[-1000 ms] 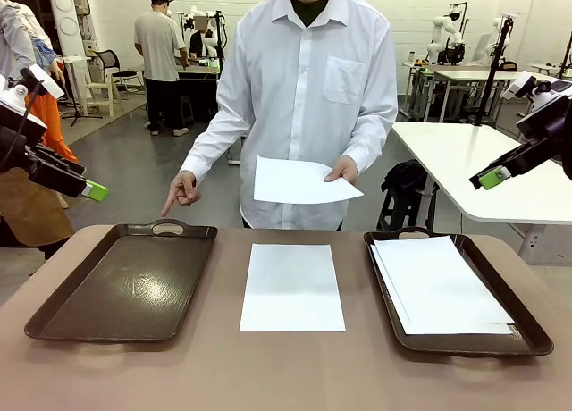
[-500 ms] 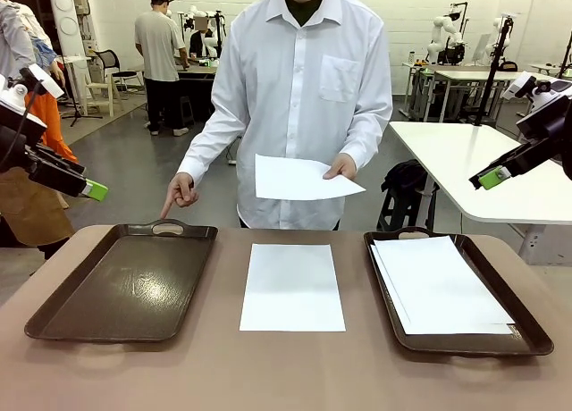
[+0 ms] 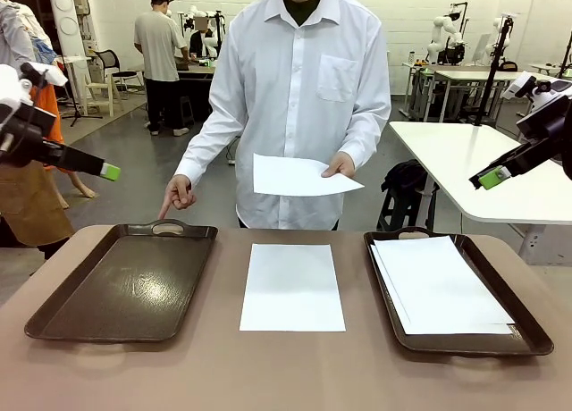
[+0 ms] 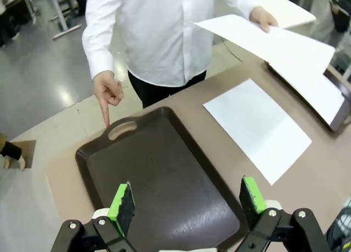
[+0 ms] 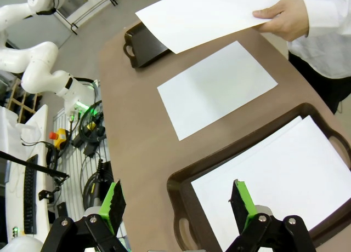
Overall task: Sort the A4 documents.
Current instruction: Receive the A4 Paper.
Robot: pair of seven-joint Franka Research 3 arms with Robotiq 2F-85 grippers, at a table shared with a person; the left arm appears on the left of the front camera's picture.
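One A4 document [image 3: 292, 286] lies flat on the table between two dark brown trays. The left tray [image 3: 125, 281] holds nothing. The right tray [image 3: 527, 326] carries a stack of white sheets [image 3: 438, 284]. The person holds another sheet [image 3: 299, 177] in one hand above the table's far edge and points a finger [image 3: 165, 210] of the other hand at the left tray's handle. My left gripper [image 3: 105, 171] hangs open, high at the left, looking down on the left tray [image 4: 153, 170]. High at the right, my right gripper [image 3: 490, 177] is open above the stack [image 5: 274, 175].
The brown table's [image 3: 286, 375] front strip is bare. A white table [image 3: 483, 170] stands behind at the right, near my right arm. Other people and workbenches stand far back in the room.
My left gripper has risen a little and shifted right. The person's pointing hand has dropped slightly toward the left tray's handle. The right arm has not moved.
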